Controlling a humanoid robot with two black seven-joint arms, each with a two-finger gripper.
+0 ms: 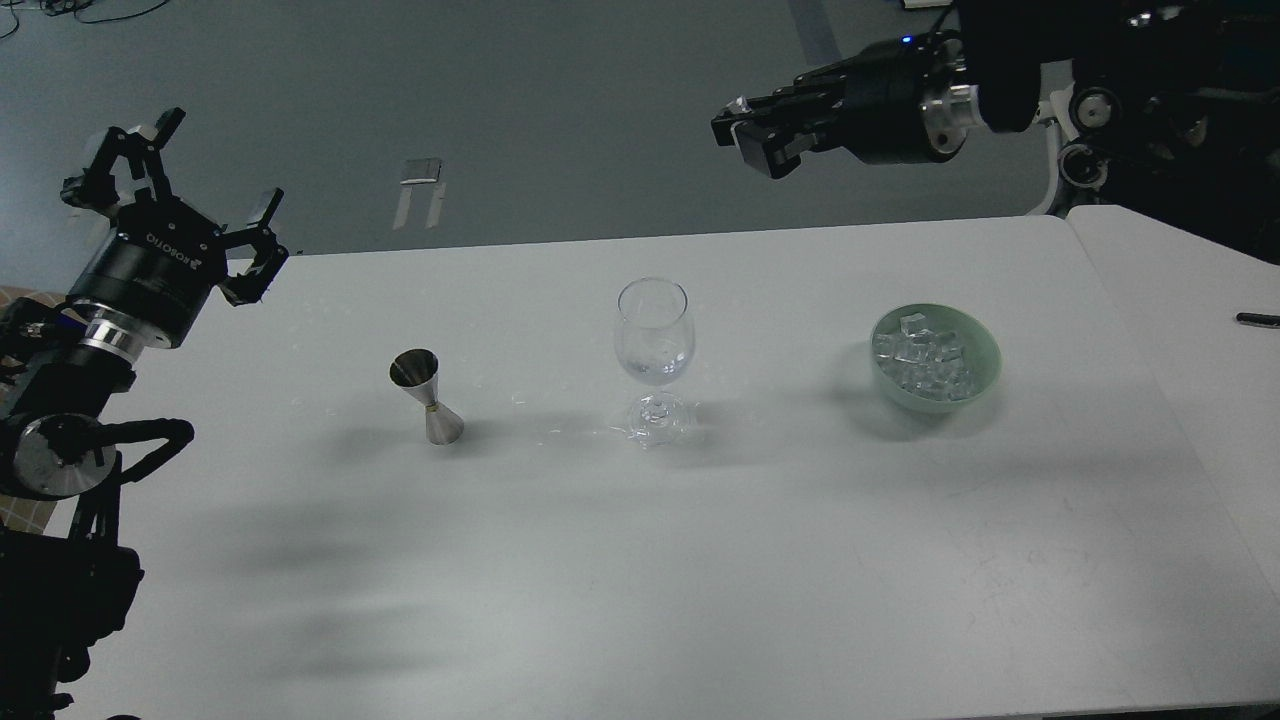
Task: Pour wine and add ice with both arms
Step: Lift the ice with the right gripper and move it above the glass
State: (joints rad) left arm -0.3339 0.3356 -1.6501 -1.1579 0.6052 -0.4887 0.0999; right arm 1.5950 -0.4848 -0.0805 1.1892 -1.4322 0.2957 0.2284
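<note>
Our left gripper [185,190] hangs over the table's far left corner with its fingers spread wide and nothing in them. The jigger [426,396] stands upright down and to the right of it, near but well short of touching, its long axis vertical with the wide mouth on top. This is the relation we judge the next move turns on: the left arm is far nearer the jigger than the right, so we would come down and across to take it at the waist. Whether it holds any wine we cannot tell; its metal sides hide what is inside.

The glass [654,345] stands upright right of the jigger, about mid-table, with a little clear something low in its bowl. Further right sits the green bowl [985,352], heaped with ice [925,358].

Our right gripper [765,135] is raised beyond the table's far edge, pointing left, up and left of the bowl and well apart from it; its fingers look drawn close together and hold nothing. It is the nearer arm for the ice.

The table [700,580] is white, flat and matte, with soft shadows. A dark pen-like thing [1258,320] lies at the right edge. Beyond is grey floor.
</note>
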